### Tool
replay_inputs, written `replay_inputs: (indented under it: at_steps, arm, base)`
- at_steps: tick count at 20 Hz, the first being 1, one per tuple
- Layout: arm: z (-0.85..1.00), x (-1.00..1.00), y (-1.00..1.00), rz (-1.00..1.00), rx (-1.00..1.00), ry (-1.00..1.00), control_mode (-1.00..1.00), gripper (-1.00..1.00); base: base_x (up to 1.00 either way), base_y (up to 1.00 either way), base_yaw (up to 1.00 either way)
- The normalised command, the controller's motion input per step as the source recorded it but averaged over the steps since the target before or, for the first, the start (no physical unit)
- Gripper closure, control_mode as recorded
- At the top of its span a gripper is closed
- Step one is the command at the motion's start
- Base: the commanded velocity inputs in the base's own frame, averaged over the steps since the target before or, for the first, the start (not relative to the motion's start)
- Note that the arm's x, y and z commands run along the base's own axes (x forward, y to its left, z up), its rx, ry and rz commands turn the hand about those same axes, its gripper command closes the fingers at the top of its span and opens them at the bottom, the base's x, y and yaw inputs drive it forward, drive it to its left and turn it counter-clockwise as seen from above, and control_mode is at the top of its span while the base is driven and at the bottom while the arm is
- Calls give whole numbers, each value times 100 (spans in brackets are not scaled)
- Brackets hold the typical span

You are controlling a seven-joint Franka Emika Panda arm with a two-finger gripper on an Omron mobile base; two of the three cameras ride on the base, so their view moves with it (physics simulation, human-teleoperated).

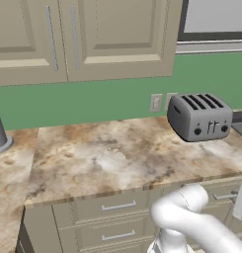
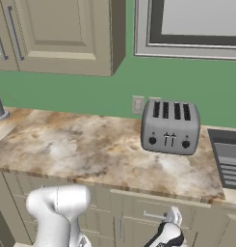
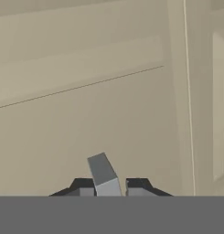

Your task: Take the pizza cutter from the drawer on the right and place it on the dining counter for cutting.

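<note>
Gripping the small silver bar handle (image 3: pixel 103 176) of the drawer (image 3: pixel 86 123), the jaws are pressed together on it: in the hand view the two dark fingertips (image 3: pixel 82 186) stand on either side of the grey bar, tight against the beige raised-panel front. In the right base view the gripper (image 2: pixel 171 223) sits low at the cabinet face, at the handle just below the edge of the marbled table (image 2: pixel 90 149) and roughly beneath the toaster (image 2: pixel 170 126). The drawer appears slightly open, its front a little proud of the neighbouring panels. The pizza cutter is not visible; it is presumably inside the slightly open drawer, which cannot be confirmed from here. Judgement: the step in hand is opening the drawer, with the grasp made and the pull just begun. The next move calls for a straight draw outward, square to the drawer front, so the thin bar does not slip from the pinch. Afterward the jaws must release, rise and reach in for the tool. The dining counter is not identifiable from this position.
</note>
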Motion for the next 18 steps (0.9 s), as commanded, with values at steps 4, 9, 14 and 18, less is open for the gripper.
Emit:
replay_inputs:
  at_steps: [4,9,14,18]
  arm:
    - [-8,-93,-24,-7,0,0,-100,100]
    - [-9,-91,-28,-7,0,0,-100,100]
    - [-8,-94,-33,-6,0,2,-100,100]
    - [-8,-93,-36,-6,0,1,-100,100]
  base:
    - [0,0,0]
    - [0,0,0]
    - [0,0,0]
    - [0,0,0]
